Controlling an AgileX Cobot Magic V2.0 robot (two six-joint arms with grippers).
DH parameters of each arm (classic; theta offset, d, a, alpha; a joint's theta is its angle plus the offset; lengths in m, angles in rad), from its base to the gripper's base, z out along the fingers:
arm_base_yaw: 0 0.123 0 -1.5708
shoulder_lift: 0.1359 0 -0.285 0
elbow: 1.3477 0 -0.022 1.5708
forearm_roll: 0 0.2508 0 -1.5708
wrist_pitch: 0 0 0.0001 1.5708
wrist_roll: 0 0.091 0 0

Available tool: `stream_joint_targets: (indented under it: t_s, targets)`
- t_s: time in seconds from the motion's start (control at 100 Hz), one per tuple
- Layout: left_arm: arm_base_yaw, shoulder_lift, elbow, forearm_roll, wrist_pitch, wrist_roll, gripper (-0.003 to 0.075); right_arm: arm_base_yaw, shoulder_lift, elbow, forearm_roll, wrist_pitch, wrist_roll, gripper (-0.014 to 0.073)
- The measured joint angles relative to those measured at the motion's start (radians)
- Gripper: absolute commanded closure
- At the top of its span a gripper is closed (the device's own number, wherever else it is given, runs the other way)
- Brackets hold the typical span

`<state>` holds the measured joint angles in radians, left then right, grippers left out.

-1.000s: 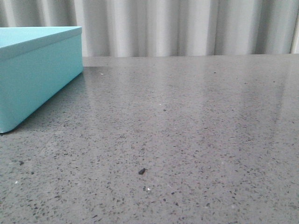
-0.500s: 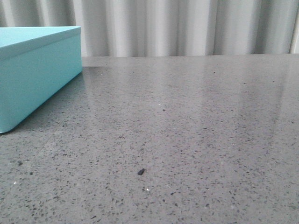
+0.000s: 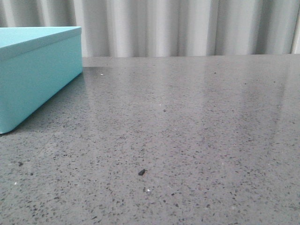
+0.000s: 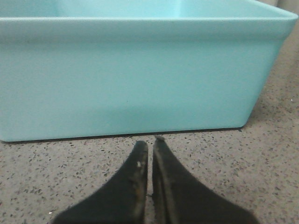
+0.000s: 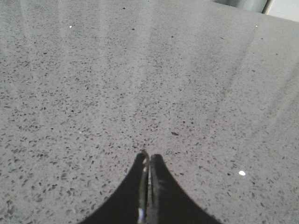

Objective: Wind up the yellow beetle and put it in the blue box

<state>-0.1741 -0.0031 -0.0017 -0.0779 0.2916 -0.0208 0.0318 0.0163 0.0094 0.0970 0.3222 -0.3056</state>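
The blue box [image 3: 37, 70] stands at the far left of the grey speckled table with its top open. It fills the left wrist view [image 4: 140, 74], where my left gripper [image 4: 150, 144] is shut and empty just in front of its side wall, low over the table. My right gripper [image 5: 149, 157] is shut and empty over bare tabletop. Neither gripper shows in the front view. The yellow beetle is out of view in every frame.
A small dark speck [image 3: 141, 172] lies on the table near the front middle. A pale pleated curtain [image 3: 187, 28] hangs behind the table's far edge.
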Motion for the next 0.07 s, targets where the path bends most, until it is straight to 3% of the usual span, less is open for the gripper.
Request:
stream_joint_targets:
  t_s: [0.07]
  targets:
    - [0.000,0.000,0.000,0.000,0.000,0.000,0.0741,0.000,0.000,0.000,0.000,0.000,0.000,0.0635]
